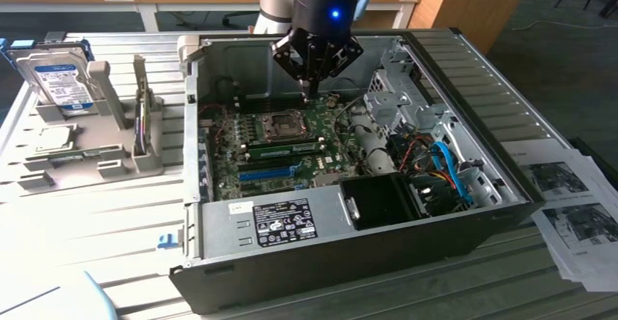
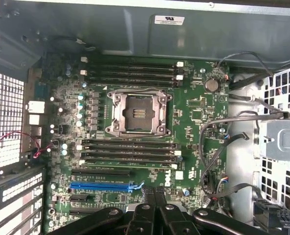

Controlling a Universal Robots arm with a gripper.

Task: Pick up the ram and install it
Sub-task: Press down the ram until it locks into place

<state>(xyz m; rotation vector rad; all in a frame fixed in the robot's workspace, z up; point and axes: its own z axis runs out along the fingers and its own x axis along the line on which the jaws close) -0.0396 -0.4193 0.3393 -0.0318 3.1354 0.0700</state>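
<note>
In the exterior view, the black three-linked claw (image 1: 309, 90) on the silver-and-black robot arm hangs inside the open black-and-grey metal computer case (image 1: 502, 190). Its fingers are pressed together with nothing between them, their tips over the far edge of the green motherboard (image 1: 328, 157). The ram (image 1: 286, 145), a thin, narrow pale-green circuit-board stick, sits across the motherboard just on the near side of the square silver processor socket (image 1: 286, 123), apparently in a slot. It is apart from the claw, lower and nearer the camera. A long blue plastic slot (image 1: 268, 173) runs parallel to it, nearer still. On the slatted grey tabletop (image 1: 97, 219), at the exterior view's left, a boxy silver hard drive with a blue-white label (image 1: 56, 77) stands upright in a grey plastic holder (image 1: 116, 117).

In the wrist view, the claw (image 2: 157, 195) has its fingertips joined and empty, just beside the end of the blue slot (image 2: 103, 186). Dark memory slots lie between it and the socket (image 2: 137, 113); which of them carries the ram I cannot tell.
</note>
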